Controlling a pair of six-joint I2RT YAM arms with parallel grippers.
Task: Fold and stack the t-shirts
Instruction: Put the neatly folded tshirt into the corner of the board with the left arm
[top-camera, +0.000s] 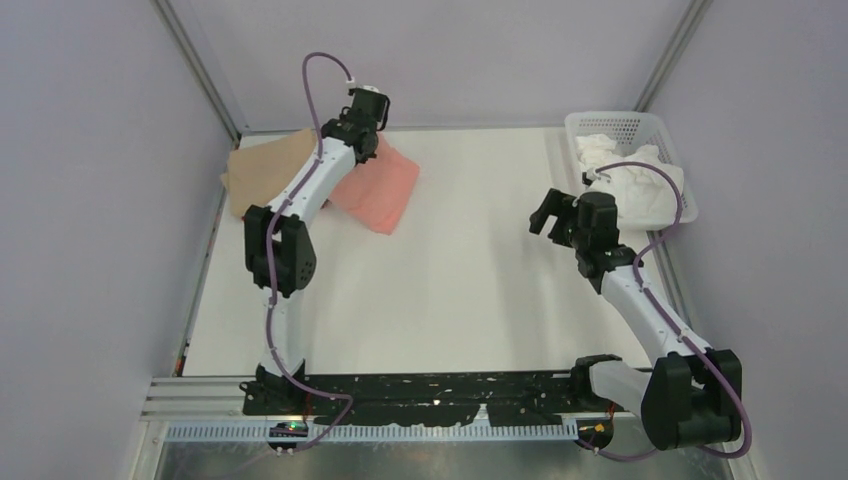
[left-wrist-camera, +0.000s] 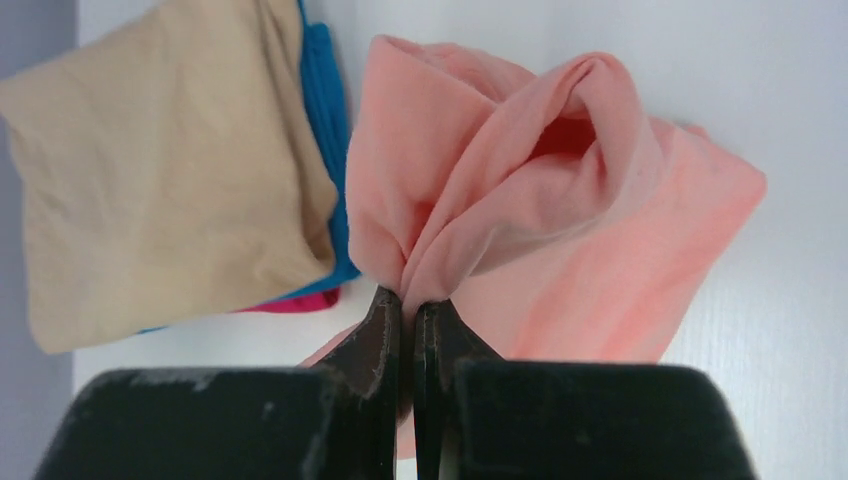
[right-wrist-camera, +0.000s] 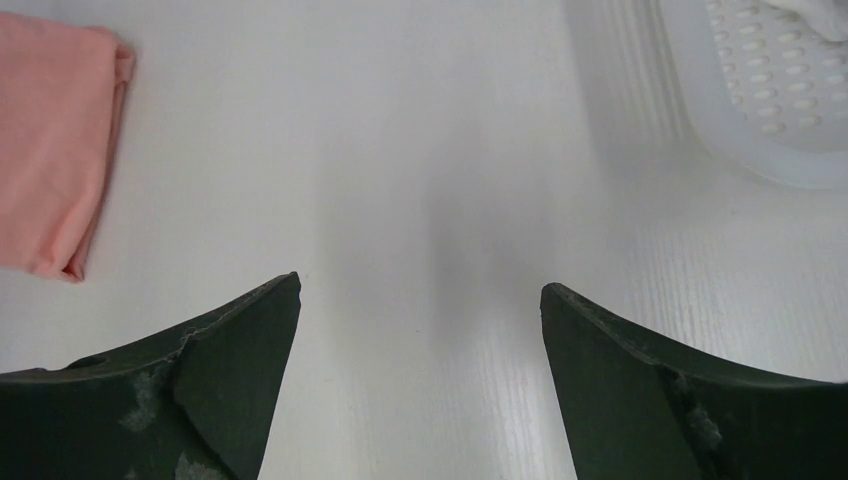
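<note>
The left arm (top-camera: 310, 185) is pinching an edge of the pink shirt (left-wrist-camera: 560, 230) in closed jaws, far left on the tabletop (top-camera: 470, 290) beside the tan-topped stack (left-wrist-camera: 160, 190) — stacking looks under way. Next: carrying it over, laying it flat. The right arm (top-camera: 640, 290) is hanging with jaws open, empty.
</note>
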